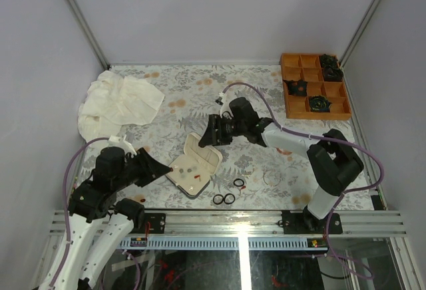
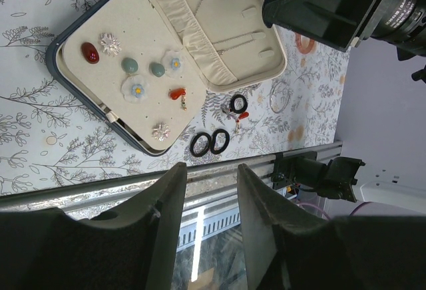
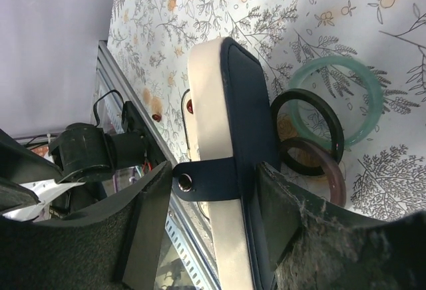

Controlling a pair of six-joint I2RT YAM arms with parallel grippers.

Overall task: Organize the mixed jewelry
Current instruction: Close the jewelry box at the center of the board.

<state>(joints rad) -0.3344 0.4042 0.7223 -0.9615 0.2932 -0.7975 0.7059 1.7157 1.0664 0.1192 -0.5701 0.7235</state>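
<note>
The hinged case [image 1: 194,163] lies open, with its cream base tray [image 2: 116,77] holding several small stones and flower pieces and its lid [image 2: 213,30] laid back. Loose jewelry lies to the right of it: two black rings [image 1: 224,199], a third black ring [image 1: 238,183] with a red bit [image 1: 244,187], and a clear hoop [image 1: 271,178]. They also show in the left wrist view: the ring pair [image 2: 210,142], the single ring [image 2: 238,103], the red bit [image 2: 241,116]. My left gripper [image 1: 156,169] is open and empty beside the case. My right gripper [image 3: 216,177] is open, astride the lid's edge [image 3: 229,104] and strap tab.
A white cloth [image 1: 116,104] is bunched at the back left. An orange divided tray [image 1: 313,84] with dark pieces stands at the back right. Green [image 3: 373,84], black [image 3: 299,97] and brown [image 3: 336,177] bangles lie behind the lid. A metal rail [image 1: 233,220] runs along the front edge.
</note>
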